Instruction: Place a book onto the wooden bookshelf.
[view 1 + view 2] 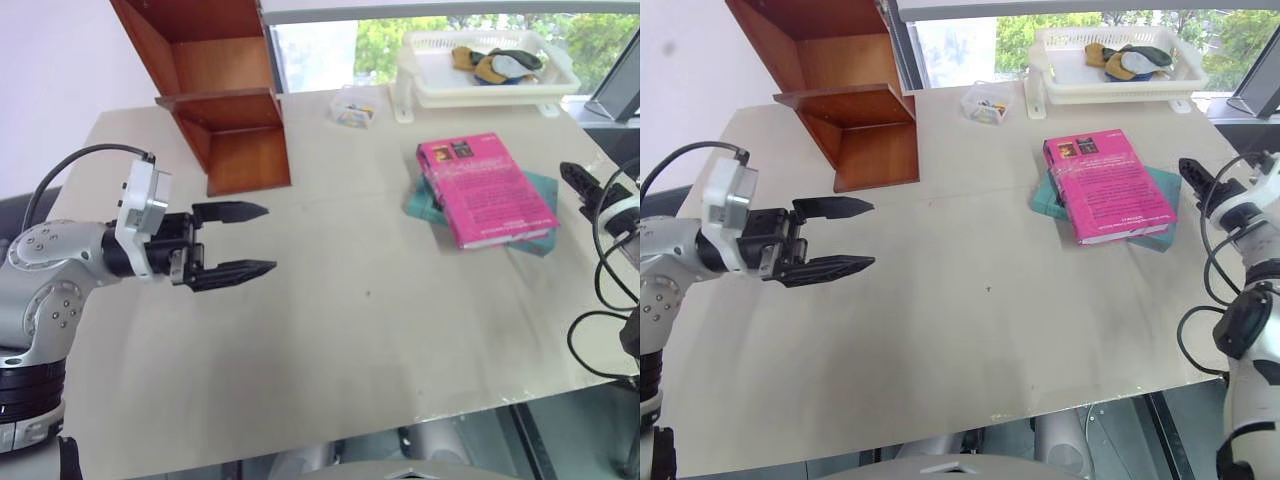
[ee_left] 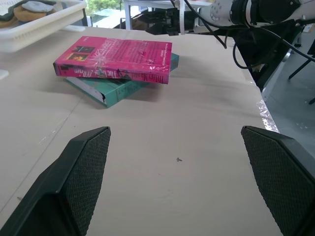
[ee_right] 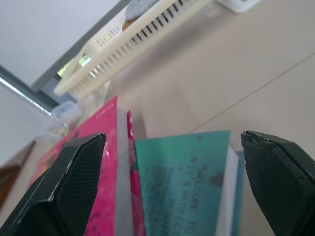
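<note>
Beige desk (image 1: 380, 340) carries everything. Wooden bookshelf (image 1: 225, 95) sits at the far left corner, reddish-brown, open compartments facing the middle of the desk, compartments bare as far as the head views show.

White plastic basket tray (image 1: 480, 80) is at the far edge, right of the shelf, with some soft yellow, white and dark items inside (can't tell what they are). A small clear box (image 1: 353, 108) stands between shelf and tray, just left of the tray.

Book (image 1: 485, 190) lies flat, back cover up, on the right half of the desk, stacked on a teal book (image 1: 425, 203) that sticks out beneath it on the left and right sides. Pink one is rotated a bit relative to the teal one. Nothing grips it.

Left end effector (image 1: 238, 240) hovers over the left part of the desk in front of the shelf, pointing toward the books, fingers spread wide and empty, well apart from the stack.

Right end effector (image 1: 1193, 183) is at the right desk edge, just beside the stack. In its wrist view the black fingers (image 3: 74, 182) stand wide apart with both books' edges between them, touching neither as far as I can see.
</note>
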Controlling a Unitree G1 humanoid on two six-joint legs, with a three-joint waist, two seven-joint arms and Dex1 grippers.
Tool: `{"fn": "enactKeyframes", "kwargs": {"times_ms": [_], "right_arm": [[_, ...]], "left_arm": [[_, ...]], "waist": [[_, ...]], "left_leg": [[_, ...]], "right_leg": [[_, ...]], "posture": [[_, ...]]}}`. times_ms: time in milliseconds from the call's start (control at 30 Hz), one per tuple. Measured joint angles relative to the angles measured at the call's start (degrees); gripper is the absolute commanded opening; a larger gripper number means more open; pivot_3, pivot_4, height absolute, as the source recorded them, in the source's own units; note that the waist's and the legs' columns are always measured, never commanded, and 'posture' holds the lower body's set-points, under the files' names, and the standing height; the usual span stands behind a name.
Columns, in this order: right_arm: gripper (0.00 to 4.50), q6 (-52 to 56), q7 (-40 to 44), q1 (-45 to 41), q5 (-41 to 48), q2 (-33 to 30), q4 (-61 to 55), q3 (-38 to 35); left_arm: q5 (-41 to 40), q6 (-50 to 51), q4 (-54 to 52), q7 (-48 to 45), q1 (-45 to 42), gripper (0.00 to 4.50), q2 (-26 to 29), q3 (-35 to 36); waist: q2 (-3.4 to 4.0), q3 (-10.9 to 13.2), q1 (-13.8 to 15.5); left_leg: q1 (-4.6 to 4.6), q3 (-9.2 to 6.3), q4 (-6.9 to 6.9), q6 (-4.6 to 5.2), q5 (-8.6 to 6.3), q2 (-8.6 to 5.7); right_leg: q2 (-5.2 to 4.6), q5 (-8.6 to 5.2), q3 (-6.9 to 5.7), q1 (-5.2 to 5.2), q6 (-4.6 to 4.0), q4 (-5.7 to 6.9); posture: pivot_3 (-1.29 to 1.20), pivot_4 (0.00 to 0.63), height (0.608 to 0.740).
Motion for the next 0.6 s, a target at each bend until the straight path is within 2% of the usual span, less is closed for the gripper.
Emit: {"fn": "enactKeyframes", "kwargs": {"times_ms": [333,600], "right_arm": [[4.5,9.1,-0.8,0.0,2.5,1.2,0.5,-2.8],[4.5,6.5,-3.1,0.0,2.4,1.8,0.4,-3.4]], "left_arm": [[0.0,0.3,-0.1,0.0,0.8,4.47,1.1,1.1],[0.1,0.3,-0.1,-0.1,0.8,4.47,1.4,1.2]], "waist": [[-0.02,0.0,0.0],[-0.01,0.0,-0.1]], "left_leg": [[0.01,0.02,0.0,0.0,0.0,0.0],[0.04,0.06,0.0,0.0,0.0,0.01]], "right_leg": [[0.01,0.0,0.02,0.0,0.0,0.0],[0.02,0.0,0.05,0.0,0.01,0.03]], "posture": [[0.0,0.15,0.74],[0.0,0.15,0.74]]}}
